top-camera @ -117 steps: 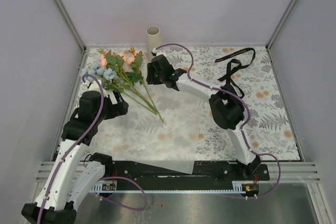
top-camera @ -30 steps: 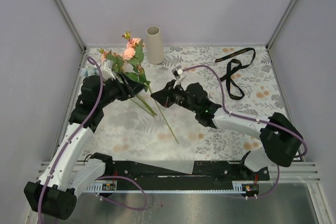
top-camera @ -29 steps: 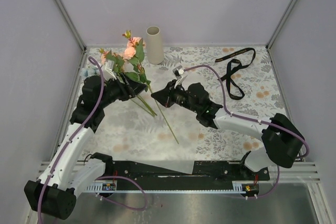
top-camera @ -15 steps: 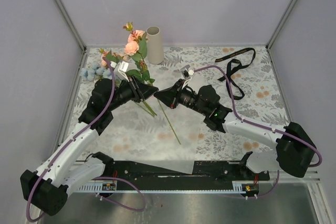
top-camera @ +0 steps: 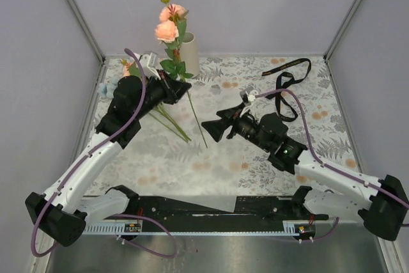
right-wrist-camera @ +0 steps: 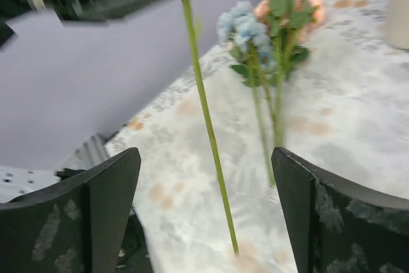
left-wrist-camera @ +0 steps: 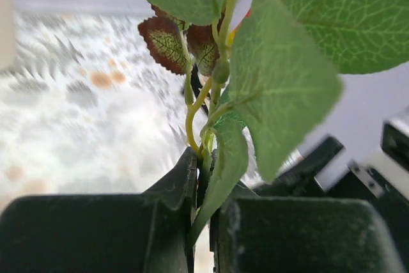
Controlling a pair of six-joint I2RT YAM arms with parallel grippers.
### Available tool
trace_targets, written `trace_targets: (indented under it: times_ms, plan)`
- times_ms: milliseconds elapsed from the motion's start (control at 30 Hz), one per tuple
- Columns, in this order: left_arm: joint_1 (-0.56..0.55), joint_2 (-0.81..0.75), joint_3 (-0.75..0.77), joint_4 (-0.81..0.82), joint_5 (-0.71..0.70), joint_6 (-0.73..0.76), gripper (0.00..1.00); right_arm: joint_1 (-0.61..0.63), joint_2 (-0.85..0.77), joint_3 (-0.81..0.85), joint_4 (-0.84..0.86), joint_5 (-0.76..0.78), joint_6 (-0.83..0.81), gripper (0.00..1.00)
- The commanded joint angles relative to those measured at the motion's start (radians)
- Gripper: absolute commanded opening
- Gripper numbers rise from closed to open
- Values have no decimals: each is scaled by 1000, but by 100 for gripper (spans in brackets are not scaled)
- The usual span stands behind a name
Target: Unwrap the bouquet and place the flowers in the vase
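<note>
**Handover done: rose stem passes from the right arm to the left**

Top view. Half a second on, the left gripper [top-camera: 181,87] has risen and closed on the rose stem [top-camera: 175,68]. The right gripper [top-camera: 211,130] has let go and backed off toward the near right, its jaws wide and empty. The stem stands near upright, with its blooms high above the vase [top-camera: 190,48], which sits just behind it at the far edge of the table [top-camera: 255,164]. Other flowers [top-camera: 172,124] lie flat on the table by the left arm. A black ribbon [top-camera: 286,87] lies loose at far right. No wrapping is seen.

Left wrist view. The fingers [left-wrist-camera: 96,234] are pinched narrow on the green stem just under its leaves [left-wrist-camera: 281,81].

Right wrist view. The fingers [right-wrist-camera: 105,196] are spread wide with nothing held. The stem hangs free ahead, its lower end close to the table; whether it touches is unclear.

Judgement: the left arm alone now carries the stem. Its lower end must next clear the vase rim, and because the grip is high, the long tail may swing.
</note>
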Motion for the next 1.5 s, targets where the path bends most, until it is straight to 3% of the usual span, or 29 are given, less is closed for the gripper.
trace_targets:
  times_ms: [0,167,333,433,800,1067,1467]
  plan:
    - [-5,67,166,51,-213,212,0,1,-183,-73,-172,215,-148,100]
    - [-5,193,319,142,-353,382,0,1,-327,-153,-247,319,-107,100]
    - [11,323,369,351,-588,488,0,1,-320,-196,-261,311,-24,99]
    - [44,416,440,448,-539,498,0,1,-315,-197,-297,306,-3,99]
    - [73,760,956,394,-485,585,0,1,-308,-142,-321,309,-49,99]
    - [123,886,1028,462,-441,605,0,1,-148,-47,-289,286,-79,99]
    - [150,1113,1076,456,-361,516,0,3,-114,-10,-292,292,-142,99]
